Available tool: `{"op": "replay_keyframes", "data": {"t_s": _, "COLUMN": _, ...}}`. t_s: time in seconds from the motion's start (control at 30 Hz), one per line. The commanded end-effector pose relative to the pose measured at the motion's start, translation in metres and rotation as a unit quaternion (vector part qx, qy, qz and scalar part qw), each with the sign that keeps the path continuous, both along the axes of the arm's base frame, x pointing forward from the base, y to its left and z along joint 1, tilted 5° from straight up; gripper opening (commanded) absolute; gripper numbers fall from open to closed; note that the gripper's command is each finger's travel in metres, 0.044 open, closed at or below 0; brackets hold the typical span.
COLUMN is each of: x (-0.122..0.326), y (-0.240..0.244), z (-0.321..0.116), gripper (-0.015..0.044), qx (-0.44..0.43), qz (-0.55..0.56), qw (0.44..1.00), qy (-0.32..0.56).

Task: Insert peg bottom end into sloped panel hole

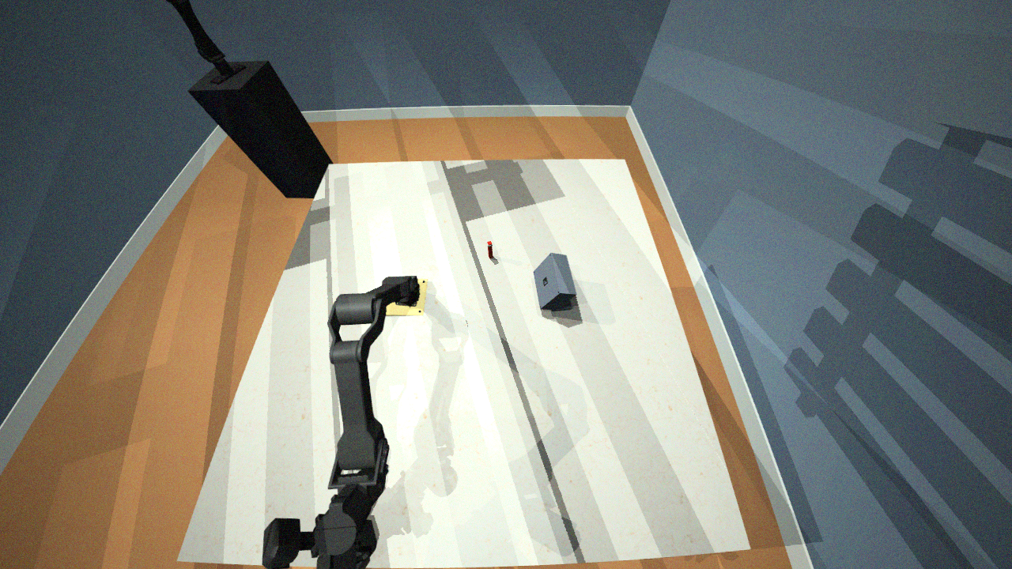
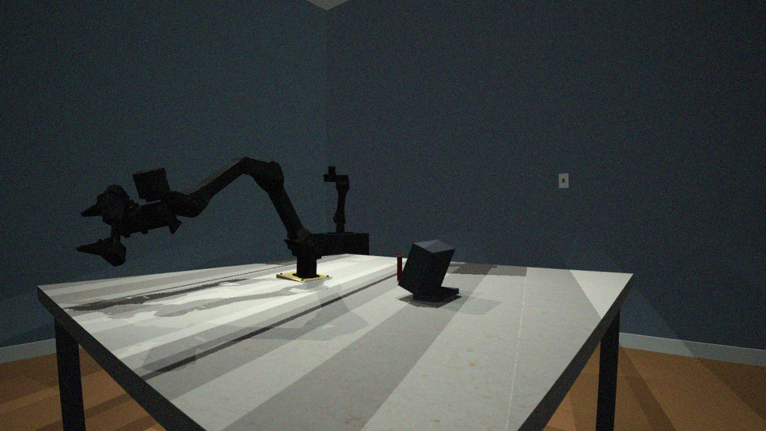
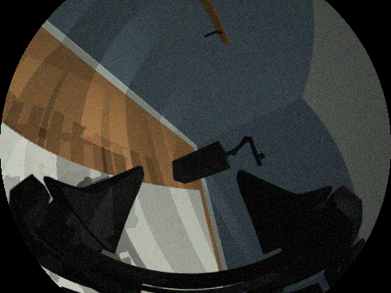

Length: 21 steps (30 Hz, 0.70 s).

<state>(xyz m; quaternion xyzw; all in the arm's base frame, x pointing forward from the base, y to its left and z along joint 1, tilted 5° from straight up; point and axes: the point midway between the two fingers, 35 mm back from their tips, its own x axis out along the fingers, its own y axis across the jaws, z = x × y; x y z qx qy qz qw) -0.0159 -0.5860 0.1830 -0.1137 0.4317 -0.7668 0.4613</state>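
Pincer [image 1: 311, 557] [image 2: 79, 231] [image 3: 191, 174] gapes — red peg [image 1: 489, 250] [image 2: 399, 267] stands well apart.

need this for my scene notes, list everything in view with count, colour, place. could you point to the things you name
peg [image 1: 489, 250] [image 2: 399, 267]: one, red, upright on the table
sloped panel block [image 1: 553, 284] [image 2: 427, 267]: one, blue-grey, on the table, one hole in its face
table [image 1: 636, 424] [image 2: 455, 343]: one, whitish top, centre
pedestal [image 1: 258, 127] [image 2: 342, 242] [image 3: 199, 163]: one, black, beyond the table, bearing a second arm
wall plate [image 2: 563, 180]: one, pale, on the wall
base plate [image 1: 405, 310] [image 2: 287, 276]: one, yellow, under the robot's arm
gripper [image 2: 79, 230] [image 3: 191, 174]: one, black, open, raised, away from peg
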Motion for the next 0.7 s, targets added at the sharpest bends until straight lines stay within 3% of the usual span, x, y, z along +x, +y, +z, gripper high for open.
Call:
{"op": "replay_keyframes", "data": {"t_s": 0.0, "x": 0.027, "y": 0.003, "z": -0.003, "gripper": 0.044, "qx": 0.01, "qz": 0.027, "qw": 1.0, "qy": -0.01}}
{"op": "replay_keyframes", "data": {"t_s": 0.67, "x": 0.164, "y": 0.044, "z": -0.01, "gripper": 0.044, "qx": 0.062, "qz": 0.163, "qw": 0.983, "qy": -0.055}}
